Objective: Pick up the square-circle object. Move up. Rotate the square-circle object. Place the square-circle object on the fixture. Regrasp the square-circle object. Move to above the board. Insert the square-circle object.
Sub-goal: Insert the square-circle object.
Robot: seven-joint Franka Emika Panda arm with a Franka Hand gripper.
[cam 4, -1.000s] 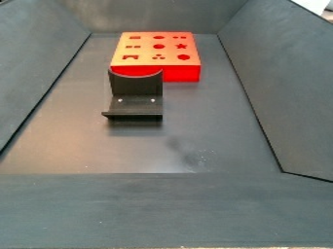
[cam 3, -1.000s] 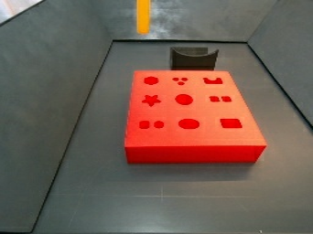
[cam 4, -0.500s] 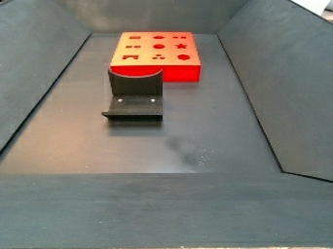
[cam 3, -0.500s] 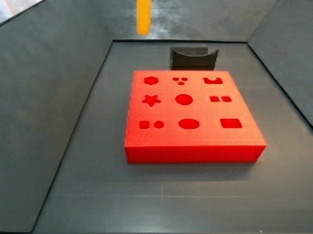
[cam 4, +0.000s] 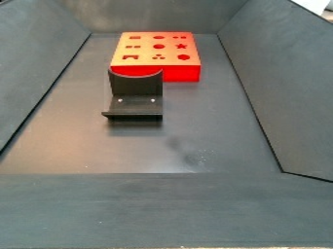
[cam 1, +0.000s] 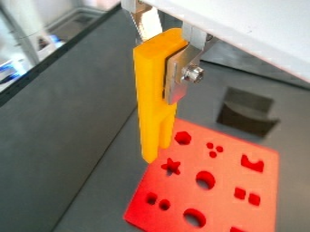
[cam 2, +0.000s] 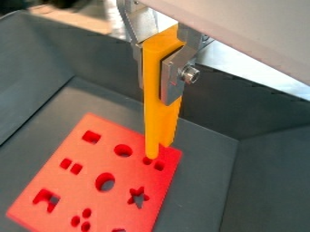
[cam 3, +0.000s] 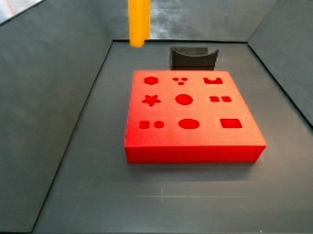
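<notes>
My gripper is shut on the upper end of the square-circle object, a slim yellow-orange bar that hangs upright. In both wrist views its lower end hovers above the red board, near one edge. In a side view the square-circle object hangs high behind the board, with the gripper above the picture's edge. The dark fixture stands beside the board with nothing on it.
Sloping dark grey walls close in the floor on all sides. The board has several shaped holes in its top. The fixture's base plate lies flat on the floor in front of the board.
In the side view the square-circle object has shifted slightly left. Board and fixture have not moved.
</notes>
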